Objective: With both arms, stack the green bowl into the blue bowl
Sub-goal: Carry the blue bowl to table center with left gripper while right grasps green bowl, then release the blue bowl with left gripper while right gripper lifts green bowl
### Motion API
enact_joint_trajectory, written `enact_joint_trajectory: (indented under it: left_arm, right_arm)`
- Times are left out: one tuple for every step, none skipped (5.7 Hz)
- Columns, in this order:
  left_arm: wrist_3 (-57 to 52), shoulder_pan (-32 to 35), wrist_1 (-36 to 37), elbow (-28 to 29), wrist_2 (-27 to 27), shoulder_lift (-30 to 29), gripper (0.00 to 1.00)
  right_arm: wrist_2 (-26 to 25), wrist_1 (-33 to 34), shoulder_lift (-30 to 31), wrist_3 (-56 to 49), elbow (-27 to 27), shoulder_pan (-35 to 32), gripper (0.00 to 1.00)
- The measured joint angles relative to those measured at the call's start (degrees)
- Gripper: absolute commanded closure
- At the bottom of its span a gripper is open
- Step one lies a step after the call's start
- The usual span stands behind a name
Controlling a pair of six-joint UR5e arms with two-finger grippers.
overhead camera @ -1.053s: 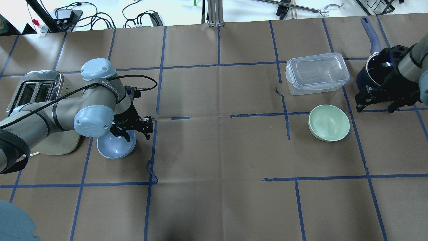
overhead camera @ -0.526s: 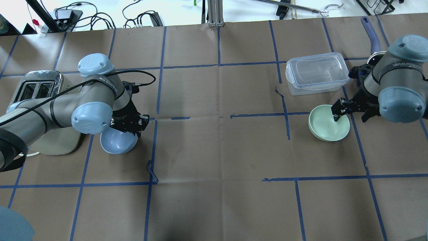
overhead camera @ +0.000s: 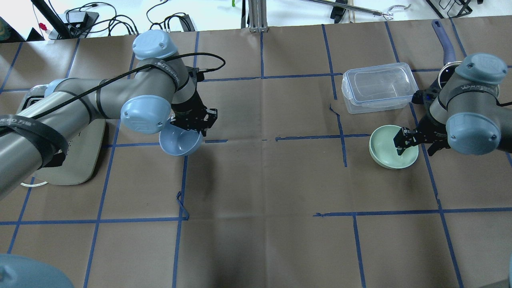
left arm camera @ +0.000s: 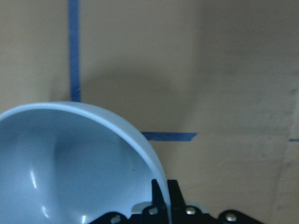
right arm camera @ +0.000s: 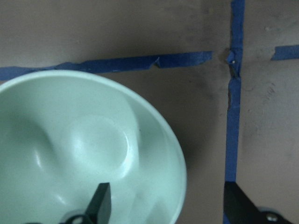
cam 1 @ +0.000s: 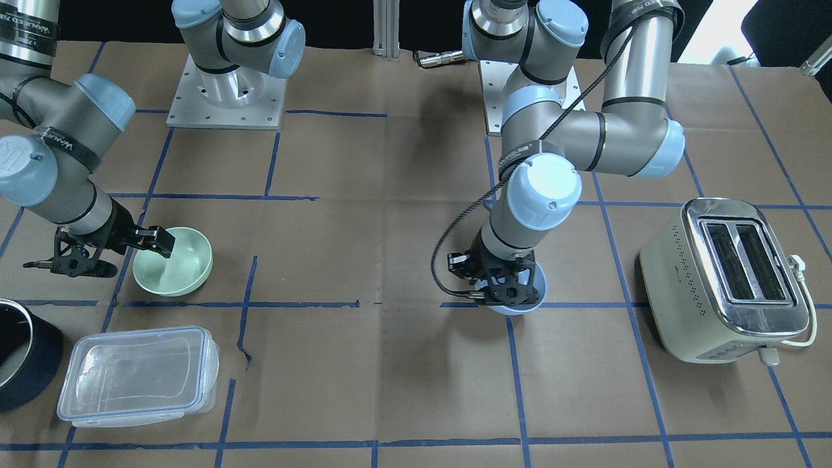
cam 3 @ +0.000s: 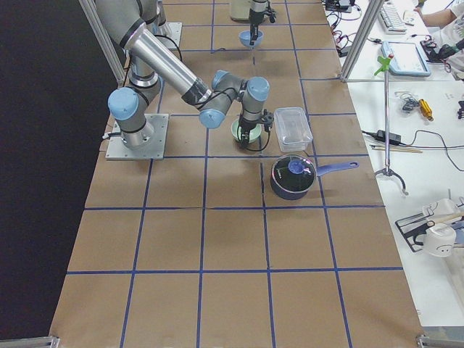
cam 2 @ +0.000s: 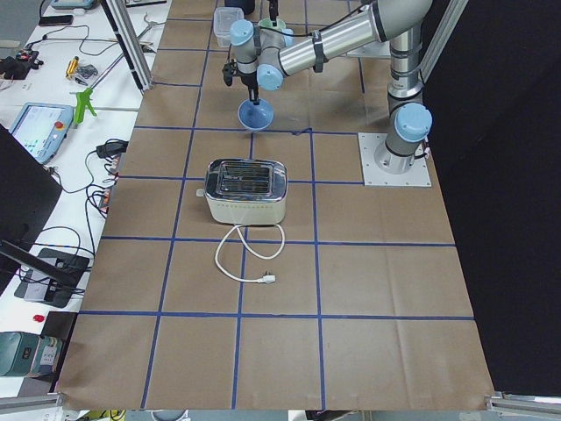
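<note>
My left gripper is clamped on the rim of the blue bowl, gripping at the bowl's 1 o'clock as seen from overhead. The bowl hangs tilted at the gripper's 7 o'clock and seems clear of the bench. The green bowl rests on the bench at far right. My right gripper is spread wide across its rim at the bowl's 3 o'clock. The right wrist camera settles what the overhead cannot: one finger is inside the bowl and the other outside, with a gap between the outer finger and the rim. From the front, the left gripper hides most of the blue bowl, while the overhead shows its hollow.
</note>
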State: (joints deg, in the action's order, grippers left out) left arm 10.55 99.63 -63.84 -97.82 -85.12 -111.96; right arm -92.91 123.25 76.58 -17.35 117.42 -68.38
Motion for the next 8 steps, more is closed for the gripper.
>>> enact_joint_trajectory:
  left_arm:
    - [3.36,5.99,0.45,4.08,-0.46,-3.36,0.99]
    - [7.01,11.56,1.33,6.88,-1.82,-6.35,0.95]
    - [9.47,14.71,3.15,8.05,-2.80,-8.12,0.86]
    - [10.22,16.16,5.15,8.40,-3.19,-9.25,0.54]
    - [10.20,16.72,5.86,8.53,-3.60,-9.64,0.02]
    - [10.11,16.89,6.07,8.40,-3.97,-9.65,0.01]
    - [10.04,16.96,6.25,8.39,-4.08,-9.13,0.01]
    - [9.65,16.68,6.05,8.62,-4.09,-7.00,0.01]
  right_arm:
    - [-0.96,-0.08,0.10,-0.03,0.01,0.00,0.94]
    - [-1.38,-0.06,0.17,-0.05,-0.14,0.00,0.94]
    - [-1.43,-0.06,0.40,-0.06,-0.63,0.00,0.94]
    - [-1.42,-1.30,1.28,-0.05,-2.05,-0.15,0.94]
    - [-1.38,-6.27,2.87,0.01,-5.65,-0.44,0.94]
    - [-1.28,-14.12,3.98,0.08,-11.40,-0.63,0.94]
    - [-1.13,-22.04,4.42,0.11,-17.78,-0.67,0.94]
    - [-0.98,-27.91,4.57,0.12,-23.07,-0.99,0.94]
